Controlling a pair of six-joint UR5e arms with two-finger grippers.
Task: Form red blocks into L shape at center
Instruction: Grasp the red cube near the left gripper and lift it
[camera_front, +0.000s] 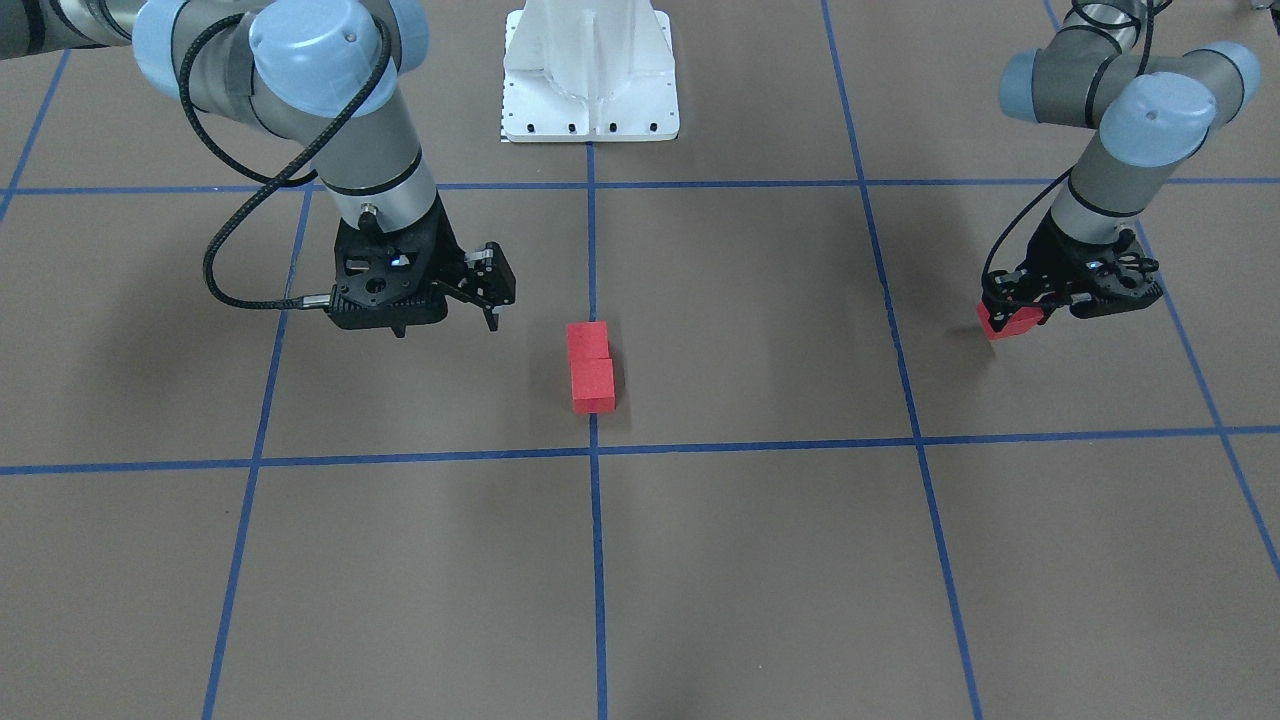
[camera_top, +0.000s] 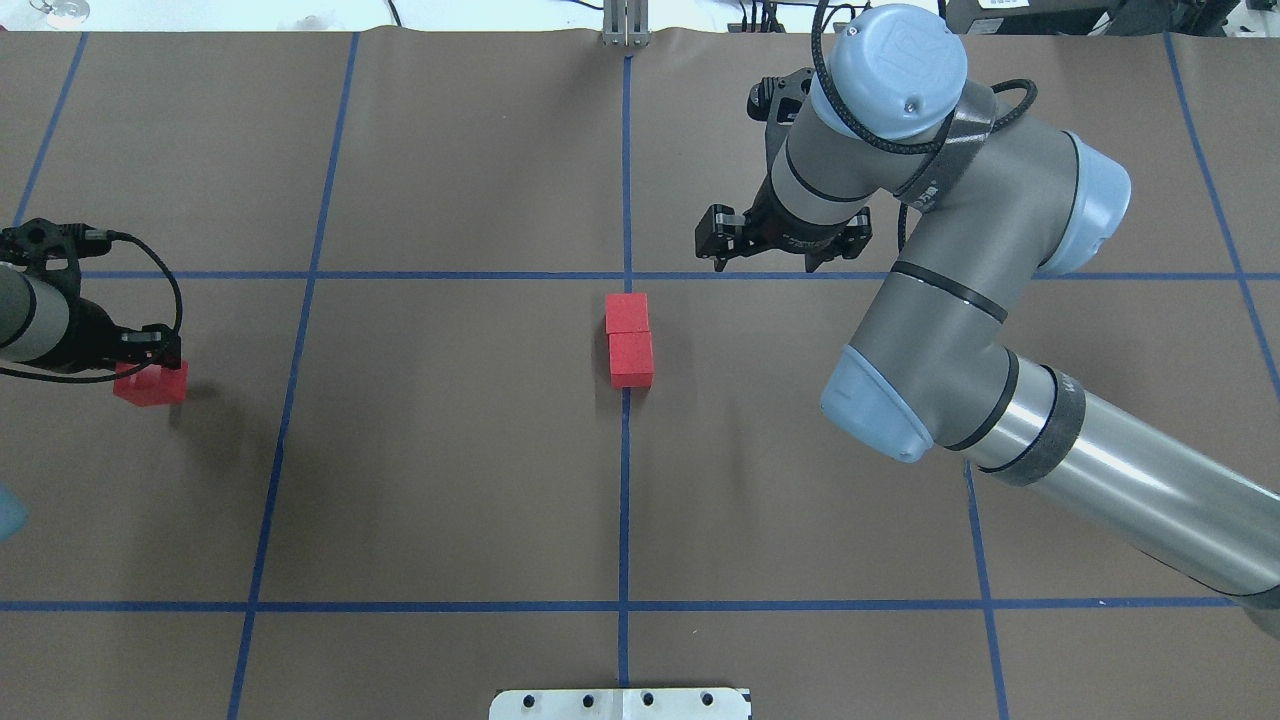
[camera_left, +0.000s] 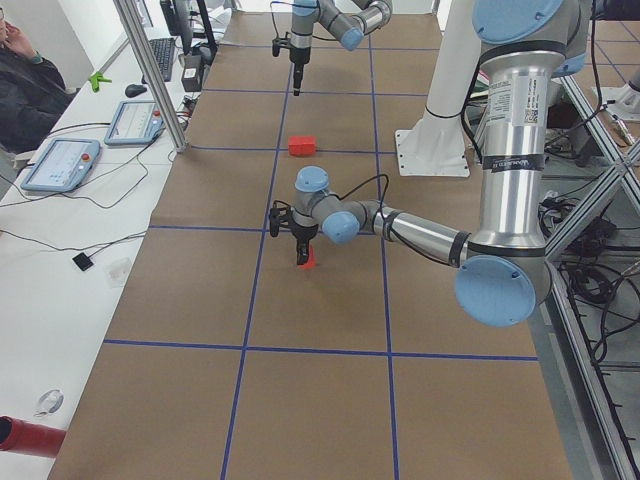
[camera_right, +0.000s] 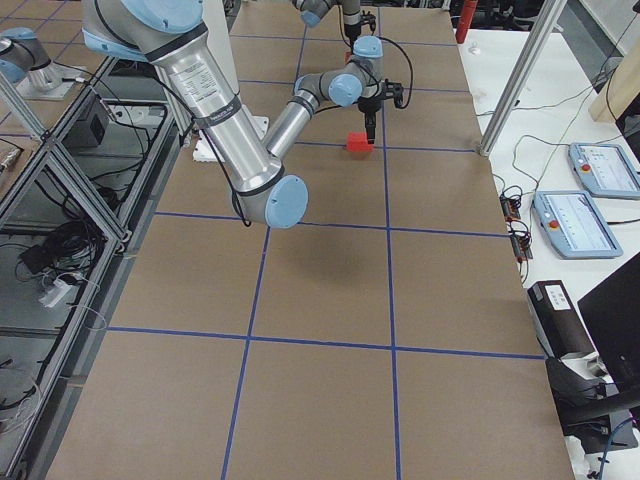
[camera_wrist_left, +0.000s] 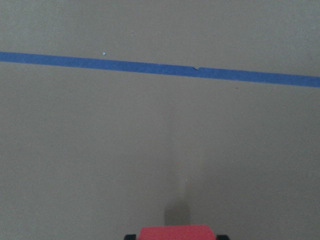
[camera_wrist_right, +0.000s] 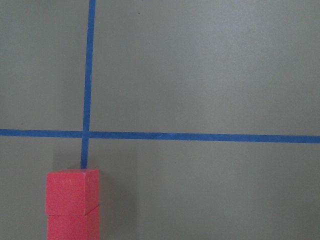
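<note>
**A:** Red blocks (camera_top: 630, 340): where are they lying?

**B:** Two are sitting end to end, touching, on the middle blue tape line (camera_top: 624, 480) at the center (camera_top: 585, 400). In the overhead view they are running from 12 to 6. The third red block (camera_top: 150, 386) is sitting far out at 9 o'clock, well apart from them.

**A:** What is holding it?

**B:** The left end effector (camera_front: 1012, 310) is clamping it between its fingers. It is being held clear of the bench (camera_top: 450, 450).

**A:** And the other arm?

**B:** The right end effector (camera_front: 490, 312) is hovering near the pair at about 2 o'clock, with its jaws spread and gripping nothing.

**A:** What is lying between the third block and the pair?

**B:** One blue grid line (camera_top: 289, 400) is crossing the brown stretch between them. The white metal base (camera_top: 620, 703) is sitting at 6 o'clock, on the bench's near edge.
</note>
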